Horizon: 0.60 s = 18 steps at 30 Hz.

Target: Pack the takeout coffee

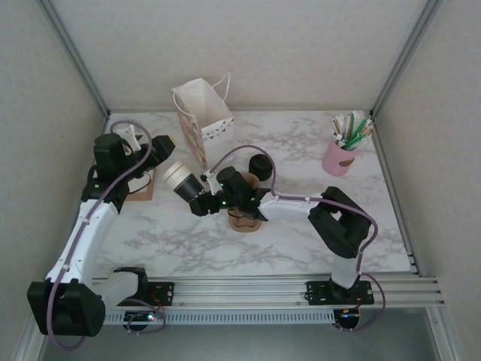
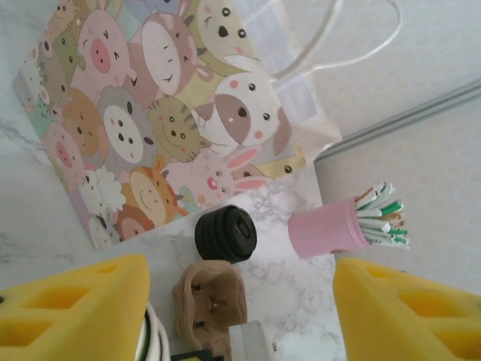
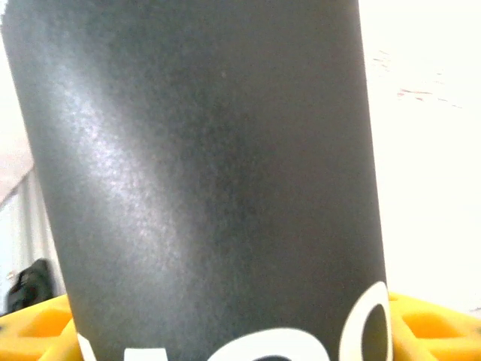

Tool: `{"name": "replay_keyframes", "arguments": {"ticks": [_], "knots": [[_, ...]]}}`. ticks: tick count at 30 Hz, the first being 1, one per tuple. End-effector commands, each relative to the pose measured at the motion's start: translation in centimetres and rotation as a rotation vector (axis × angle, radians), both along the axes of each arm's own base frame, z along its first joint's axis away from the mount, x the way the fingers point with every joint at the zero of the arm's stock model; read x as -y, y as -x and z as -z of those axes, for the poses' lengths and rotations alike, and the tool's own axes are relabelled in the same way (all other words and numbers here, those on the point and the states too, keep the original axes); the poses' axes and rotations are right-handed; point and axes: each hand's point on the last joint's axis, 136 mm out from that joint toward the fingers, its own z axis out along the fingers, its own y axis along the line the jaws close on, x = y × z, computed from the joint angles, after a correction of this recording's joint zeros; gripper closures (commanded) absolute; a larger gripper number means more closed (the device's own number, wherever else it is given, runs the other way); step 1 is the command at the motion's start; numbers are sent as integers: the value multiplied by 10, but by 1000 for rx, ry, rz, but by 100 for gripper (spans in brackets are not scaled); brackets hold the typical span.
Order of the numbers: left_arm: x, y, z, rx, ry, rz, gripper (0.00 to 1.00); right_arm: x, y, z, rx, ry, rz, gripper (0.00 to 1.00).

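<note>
Far left, the left hand (image 1: pixel 156 149) sits left of the bag (image 1: pixel 204 113), pads spread wide with nothing between them. The right hand (image 1: pixel 198 198) is in front of the bag, pinching a lidless cup stack (image 1: pixel 180 179), tilted with the mouth up and to the left. The carrier (image 1: pixel 244 218) is further in front of the bag, on the surface (image 1: pixel 301 143). A stack of black lids sits front-right of the bag with nothing gripping it. A pink pen cup (image 1: pixel 338 156) is well right of the bag.
</note>
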Motion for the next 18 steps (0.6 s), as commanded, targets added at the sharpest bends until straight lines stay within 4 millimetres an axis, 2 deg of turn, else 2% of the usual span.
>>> {"name": "replay_keyframes", "arguments": {"ticks": [1, 5, 7, 13, 18], "knots": [[5, 29, -2, -87, -77, 61, 36, 0, 12, -39, 34, -149, -100, 41], [6, 40, -6, -108, -124, 96, 36, 7, 20, -52, 33, -201, -155, 41], [15, 46, -1, -132, -109, 164, 43, 9, 22, -58, 26, -224, -173, 41], [21, 54, 11, -165, -106, 194, 59, 13, 27, -69, 21, -262, -206, 41], [30, 60, 15, -166, -96, 232, 60, 14, 28, -75, 9, -287, -228, 41]]}}
